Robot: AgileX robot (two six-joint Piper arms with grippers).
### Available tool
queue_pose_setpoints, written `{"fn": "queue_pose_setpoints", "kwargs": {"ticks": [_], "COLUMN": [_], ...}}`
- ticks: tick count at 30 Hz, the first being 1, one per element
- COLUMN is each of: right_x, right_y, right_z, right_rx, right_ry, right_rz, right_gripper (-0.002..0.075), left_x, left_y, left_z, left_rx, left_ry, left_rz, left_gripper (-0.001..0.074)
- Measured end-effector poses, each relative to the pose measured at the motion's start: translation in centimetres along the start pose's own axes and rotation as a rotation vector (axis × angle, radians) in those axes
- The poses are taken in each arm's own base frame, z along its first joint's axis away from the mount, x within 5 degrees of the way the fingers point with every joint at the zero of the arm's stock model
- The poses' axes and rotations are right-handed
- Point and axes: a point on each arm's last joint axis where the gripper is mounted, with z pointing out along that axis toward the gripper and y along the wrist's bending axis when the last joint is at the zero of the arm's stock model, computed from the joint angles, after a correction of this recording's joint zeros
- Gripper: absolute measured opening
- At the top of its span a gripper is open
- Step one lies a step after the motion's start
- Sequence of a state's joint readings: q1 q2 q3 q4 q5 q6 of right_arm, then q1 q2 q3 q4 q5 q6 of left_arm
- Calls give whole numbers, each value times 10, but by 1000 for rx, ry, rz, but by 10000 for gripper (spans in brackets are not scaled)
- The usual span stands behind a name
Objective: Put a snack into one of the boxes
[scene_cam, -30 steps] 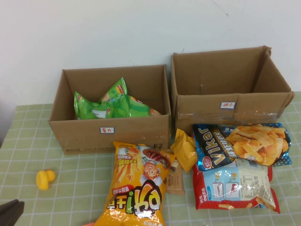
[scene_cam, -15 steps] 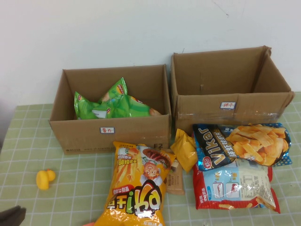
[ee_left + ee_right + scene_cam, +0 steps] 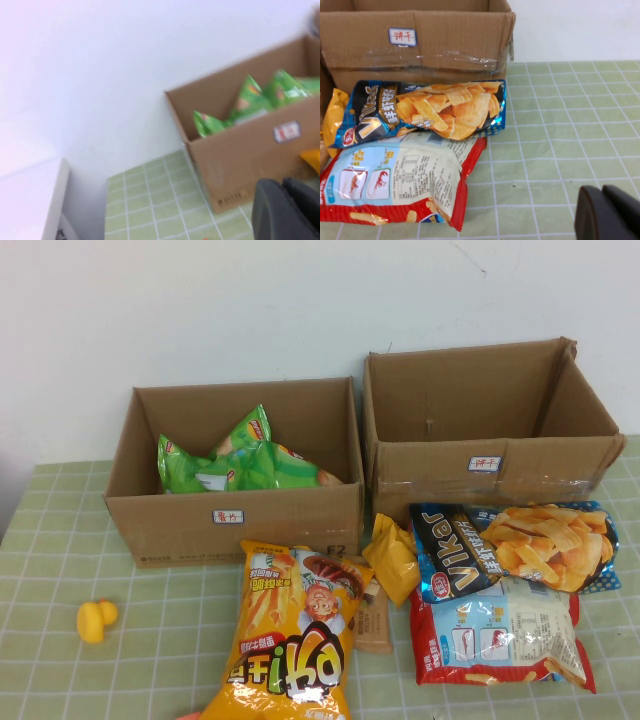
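On the green tiled table (image 3: 150, 640), in front of the two cardboard boxes, the snacks are laid out: a large orange snack bag (image 3: 295, 635), a small yellow packet (image 3: 392, 558) and a brown packet (image 3: 374, 622) beside it, a blue Vikar chip bag (image 3: 515, 548), and a red-and-white shrimp cracker bag (image 3: 500, 632) lying partly under the chip bag. None of these is gripped.

The right gripper (image 3: 609, 212) is seen only in its wrist view, its dark fingers (image 3: 592, 215) pressed together, clenched on nothing. It is high over bare tablecloth; the shrimp cracker bag (image 3: 400, 182) and the Vikar chip bag (image 3: 427, 112) lie near it, apart from it, and the right box (image 3: 420, 42) stands beyond them.

The left gripper (image 3: 287, 210) is likewise seen only in its wrist view, clenched and empty. Ahead of it stands the left box (image 3: 240, 150), holding green snack bags (image 3: 250, 100); an orange bag corner (image 3: 312, 160) shows just beside the fingertips.

In the high view neither gripper is seen. The left box (image 3: 235, 525) holds the green bags (image 3: 240, 465); the right box (image 3: 490, 465) has a white label on its front wall. A small yellow rubber duck (image 3: 96, 620) sits well apart from the snacks.
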State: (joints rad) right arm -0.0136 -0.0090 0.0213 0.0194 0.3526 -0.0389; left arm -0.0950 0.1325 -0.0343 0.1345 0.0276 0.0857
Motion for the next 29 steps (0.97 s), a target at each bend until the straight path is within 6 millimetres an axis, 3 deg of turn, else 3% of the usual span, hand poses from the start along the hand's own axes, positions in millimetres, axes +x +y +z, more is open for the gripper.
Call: {"fn": "queue_pose_setpoints", "kwargs": {"ticks": [6,17,29], "right_x": [0,0,0], "right_y": [0,0,0], "right_z": [0,0,0], "right_rx": [0,0,0], "right_ry": [-2,-5,-3], "right_rz": [0,0,0], "right_gripper": [-2,-2,-2], "left_x": [12,36,36], "left_y": [2,-2,-3], "left_z": [-7,-11,-12], "left_rx": [-89,-70,-69], "left_ry": [-47,197,209], "left_rz": [-138,-163,-164], "left_gripper": [-2,-2,-2]}}
